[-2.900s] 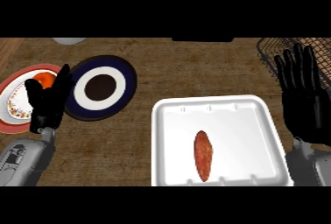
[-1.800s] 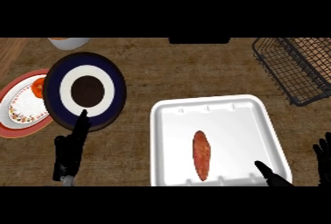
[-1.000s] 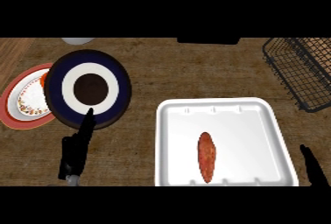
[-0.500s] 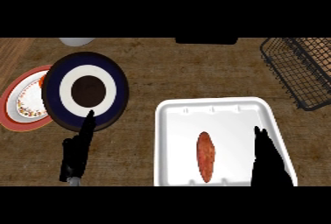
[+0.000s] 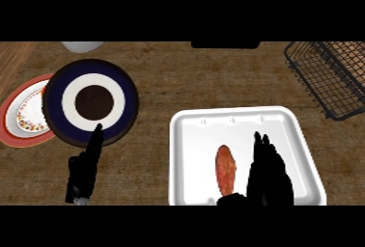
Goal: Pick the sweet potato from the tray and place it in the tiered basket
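The white rectangular foam tray (image 5: 194,159) on the brown wooden tabletop (image 5: 185,77) holds one long reddish-orange sweet potato (image 5: 225,169), lying lengthwise. The right robot hand (image 5: 268,174) hangs over the tray just beside it, fingers straight and pressed together; contact cannot be told. One black wire tiered basket (image 5: 333,82) is cut off at the right edge. Two plates: a dark blue plate (image 5: 122,96) overlaps a red-rimmed patterned plate (image 5: 14,135). The left robot hand (image 5: 84,166) points up, fingers straight.
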`<state>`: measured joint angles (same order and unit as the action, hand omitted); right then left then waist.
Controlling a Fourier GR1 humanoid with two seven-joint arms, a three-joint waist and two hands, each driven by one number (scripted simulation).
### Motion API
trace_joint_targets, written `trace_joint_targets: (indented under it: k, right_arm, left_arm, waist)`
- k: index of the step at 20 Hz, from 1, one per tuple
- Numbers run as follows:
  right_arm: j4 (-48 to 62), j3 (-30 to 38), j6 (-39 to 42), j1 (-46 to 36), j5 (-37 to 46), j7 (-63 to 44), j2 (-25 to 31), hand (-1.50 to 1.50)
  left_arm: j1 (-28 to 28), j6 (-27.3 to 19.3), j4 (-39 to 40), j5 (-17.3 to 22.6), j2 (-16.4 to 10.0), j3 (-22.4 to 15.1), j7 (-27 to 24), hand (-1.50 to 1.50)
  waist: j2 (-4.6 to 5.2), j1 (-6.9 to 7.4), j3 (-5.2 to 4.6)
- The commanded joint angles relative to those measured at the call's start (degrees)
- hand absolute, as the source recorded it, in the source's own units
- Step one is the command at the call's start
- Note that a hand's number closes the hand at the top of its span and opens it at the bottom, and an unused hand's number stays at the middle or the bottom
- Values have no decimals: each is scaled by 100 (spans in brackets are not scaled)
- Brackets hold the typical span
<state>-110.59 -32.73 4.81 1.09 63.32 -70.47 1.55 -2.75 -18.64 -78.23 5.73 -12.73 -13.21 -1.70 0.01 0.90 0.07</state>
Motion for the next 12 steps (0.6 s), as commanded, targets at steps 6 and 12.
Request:
trace_joint_targets:
  k: [6, 12]
  right_arm:
    - [754, -17, 512, -629, -563, -1473, -150, -150]
    - [1173, 469, 777, -980, -1059, -1475, -151, -150]
  left_arm:
    - [-4, 35, -249, -6, -68, 20, 451, 0]
    - [-13, 46, 58, -35, 71, 37, 141, 0]
  waist:
    - [-1, -19, -12]
    - [23, -13, -21]
